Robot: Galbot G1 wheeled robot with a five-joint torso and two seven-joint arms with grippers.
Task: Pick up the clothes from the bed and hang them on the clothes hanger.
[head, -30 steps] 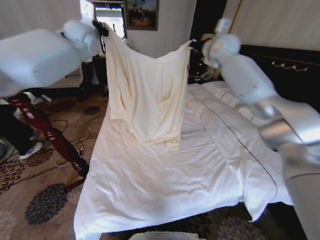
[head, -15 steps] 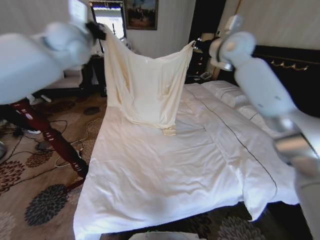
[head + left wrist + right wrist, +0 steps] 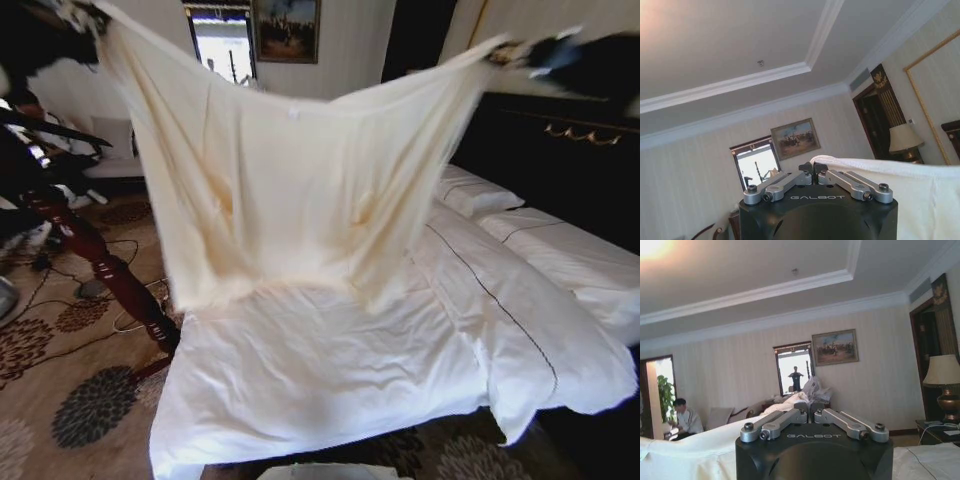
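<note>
The large cream soft-fabric robe (image 3: 290,190) hangs spread wide above the wide white-sheeted bed (image 3: 330,370), its hem brushing the sheets. The left tool (image 3: 813,169) and right tool (image 3: 808,406) each pinch one upper corner, clenched.

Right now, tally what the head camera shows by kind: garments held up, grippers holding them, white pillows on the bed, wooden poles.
Cream clothes, spread wide above the bed: 1
Grippers pinching it, left gripper and right gripper: 2
White pillows near the headboard: 2
Reddish-brown wooden pole beside the bed: 1
Total: 6
</note>
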